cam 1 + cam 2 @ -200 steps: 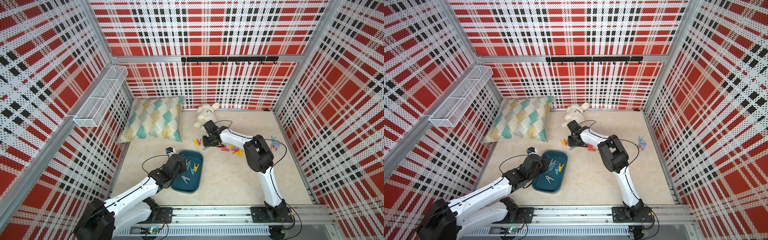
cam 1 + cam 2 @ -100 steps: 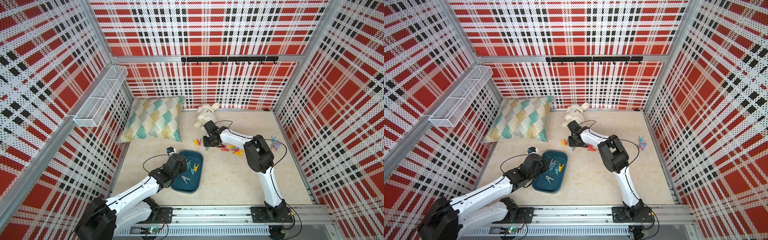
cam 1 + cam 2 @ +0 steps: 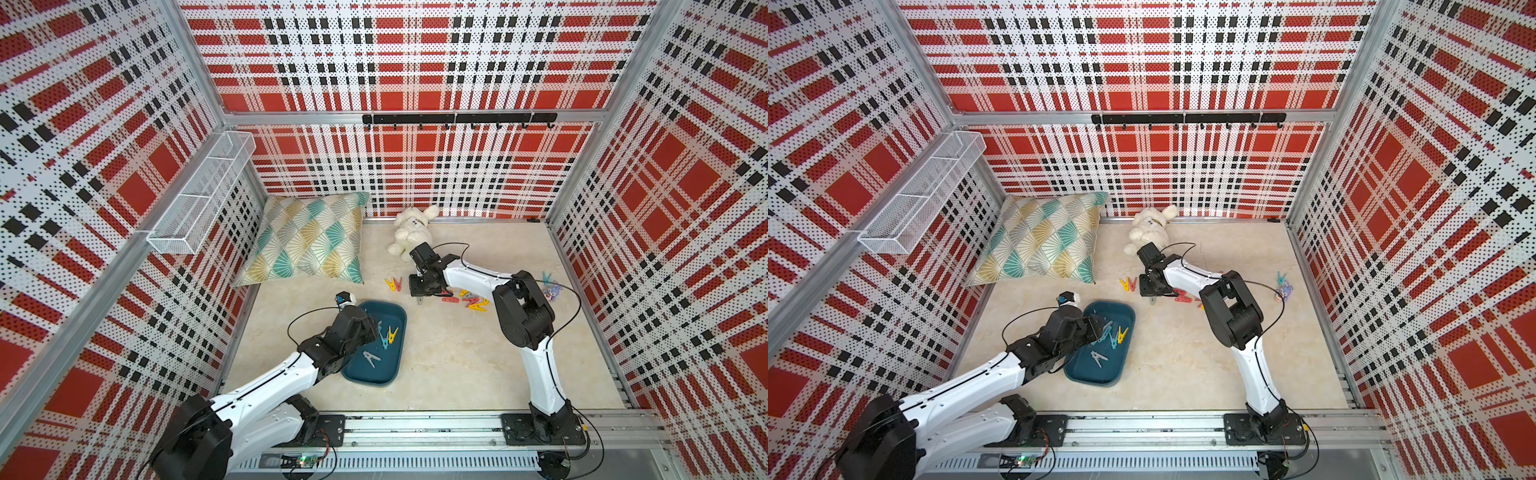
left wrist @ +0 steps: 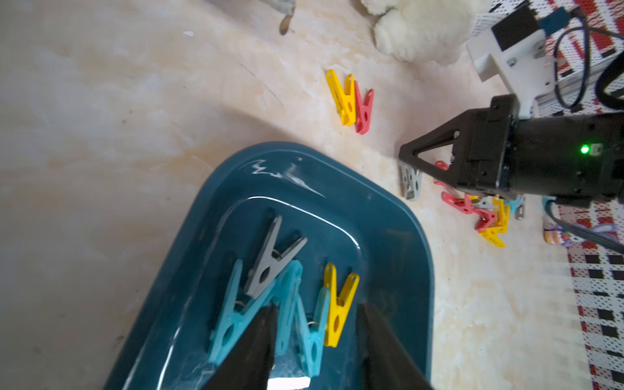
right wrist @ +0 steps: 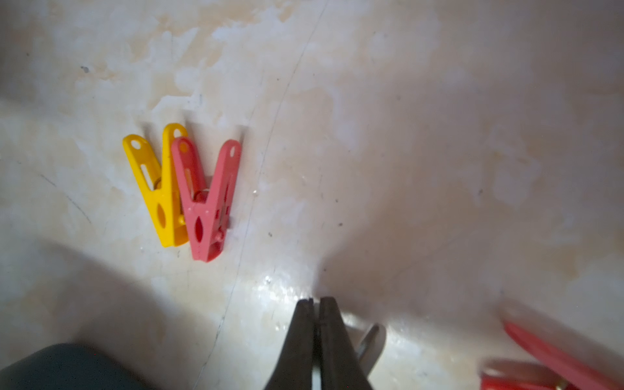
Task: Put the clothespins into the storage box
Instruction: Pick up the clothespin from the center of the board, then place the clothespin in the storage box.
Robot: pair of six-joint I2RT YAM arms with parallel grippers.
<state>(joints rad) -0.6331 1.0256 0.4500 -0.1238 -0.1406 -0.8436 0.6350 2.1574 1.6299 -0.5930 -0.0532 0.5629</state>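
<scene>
Left gripper (image 4: 315, 309): low over the box (image 4: 388, 209), fingers apart, nothing between them. Inside the box already several pegs (image 4: 273, 256): grey, light blue, yellow. Right gripper (image 5: 315, 300): down at the floor (image 5: 439, 135) beyond the box, fingers pressed together on one leg of a grey peg (image 4: 410, 182). Near it, a yellow and red pair (image 5: 202, 209) lying loose. On its other side a small heap (image 4: 486, 216) of red, yellow and grey ones, all outside the box.

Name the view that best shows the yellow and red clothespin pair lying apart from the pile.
Right wrist: the pair is large, sharp, unblocked. Left wrist shows it smaller; both top views show tiny specks.
</scene>
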